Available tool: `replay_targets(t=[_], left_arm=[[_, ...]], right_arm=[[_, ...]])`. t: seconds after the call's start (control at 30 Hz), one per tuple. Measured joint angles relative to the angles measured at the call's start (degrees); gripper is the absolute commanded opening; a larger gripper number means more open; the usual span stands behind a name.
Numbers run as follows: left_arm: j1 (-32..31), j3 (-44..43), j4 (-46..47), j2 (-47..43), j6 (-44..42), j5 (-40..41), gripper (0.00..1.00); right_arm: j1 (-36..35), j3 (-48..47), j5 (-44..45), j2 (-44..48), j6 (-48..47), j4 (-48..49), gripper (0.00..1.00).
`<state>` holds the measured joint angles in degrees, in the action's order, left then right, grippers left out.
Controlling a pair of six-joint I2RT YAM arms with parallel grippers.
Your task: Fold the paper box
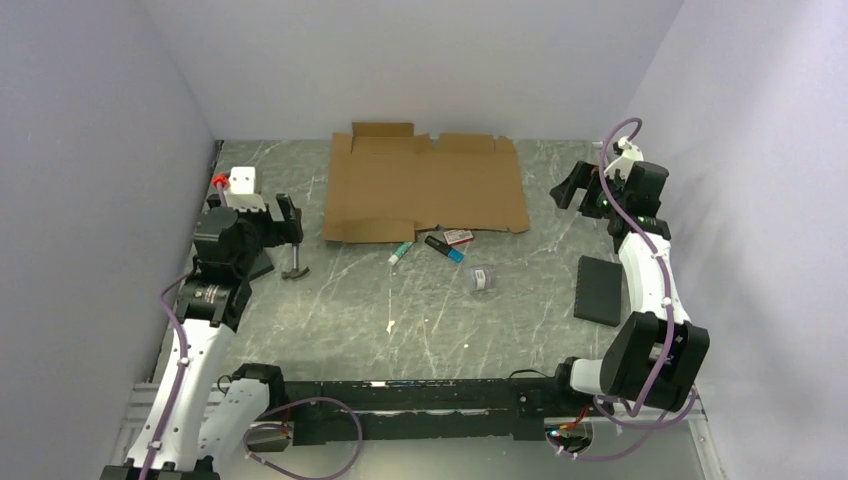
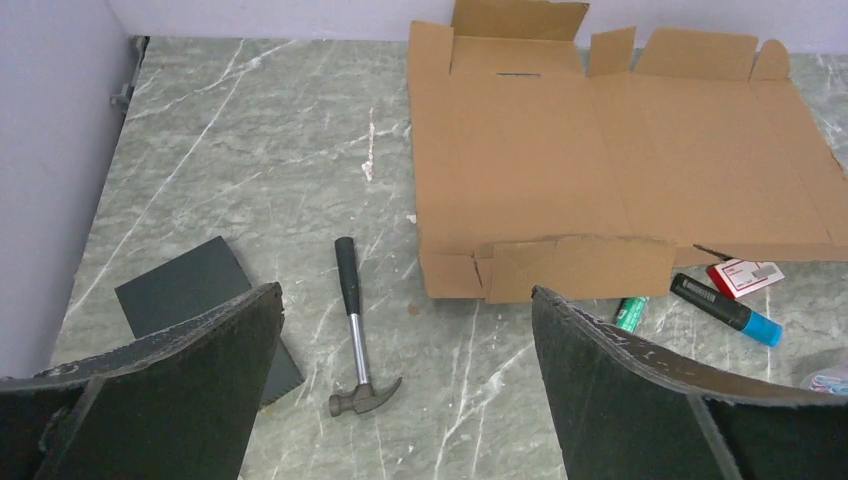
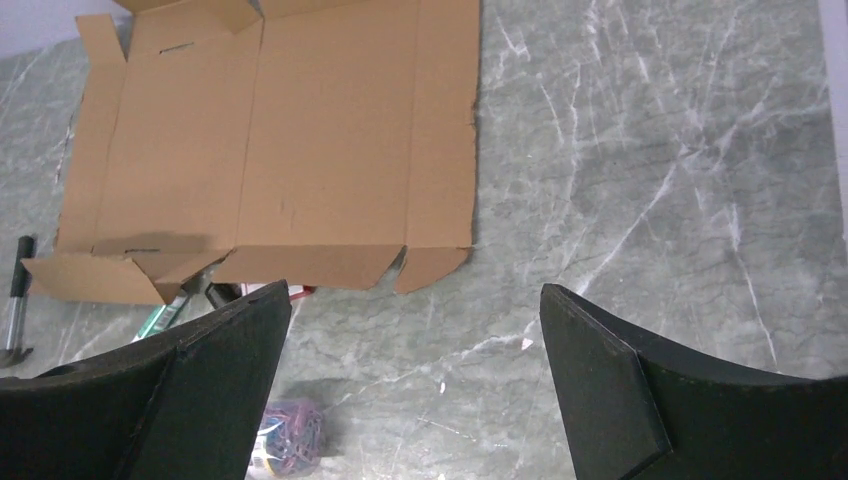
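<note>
The paper box is a flat brown cardboard sheet lying at the back of the table, its flaps mostly unfolded. In the left wrist view the paper box shows one near flap folded over along its front edge. The right wrist view has the paper box ahead and to the left. My left gripper hovers open to the left of the sheet, apart from it. In its own view the left gripper holds nothing. My right gripper hovers open to the right of the sheet, and the right gripper is empty too.
A hammer and a black pad lie below the left gripper. A green marker, a blue-capped marker, a red-and-white card and a tub of rubber bands sit in front of the sheet. Another black pad lies at right. Walls enclose three sides.
</note>
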<state>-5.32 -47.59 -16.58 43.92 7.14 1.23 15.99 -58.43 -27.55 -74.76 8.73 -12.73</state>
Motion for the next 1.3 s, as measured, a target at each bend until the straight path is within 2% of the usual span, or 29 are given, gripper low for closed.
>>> replay_targets(t=[0.33,0.53,0.83,1.0,1.17,1.3], left_arm=[[0.0,0.2,0.2,0.2,0.1,-2.2,0.99],[0.0,0.2,0.2,3.3,0.2,-4.5,0.99],[0.2,-0.9,0.0,10.2,2.3,-8.1,0.99],[0.3,-7.5,-1.8,16.6,7.3,-11.1,0.99],[0.7,-16.9,-1.5,23.6,11.2,-15.1,0.99],[3.4,-17.9,0.2,28.5,13.1,-17.8,0.99]], right_arm=[[2.2,0.0,-0.4,0.3,1.2,0.0,1.00],[2.4,1.8,-6.7,2.3,-1.9,0.3,1.00],[2.5,7.6,-17.3,12.0,-6.5,3.3,1.00],[2.4,8.3,-22.5,11.4,-4.8,4.6,1.00],[2.3,4.7,-26.2,6.0,-4.1,0.6,1.00],[2.1,4.6,-30.9,5.1,-5.9,-1.3,1.00]])
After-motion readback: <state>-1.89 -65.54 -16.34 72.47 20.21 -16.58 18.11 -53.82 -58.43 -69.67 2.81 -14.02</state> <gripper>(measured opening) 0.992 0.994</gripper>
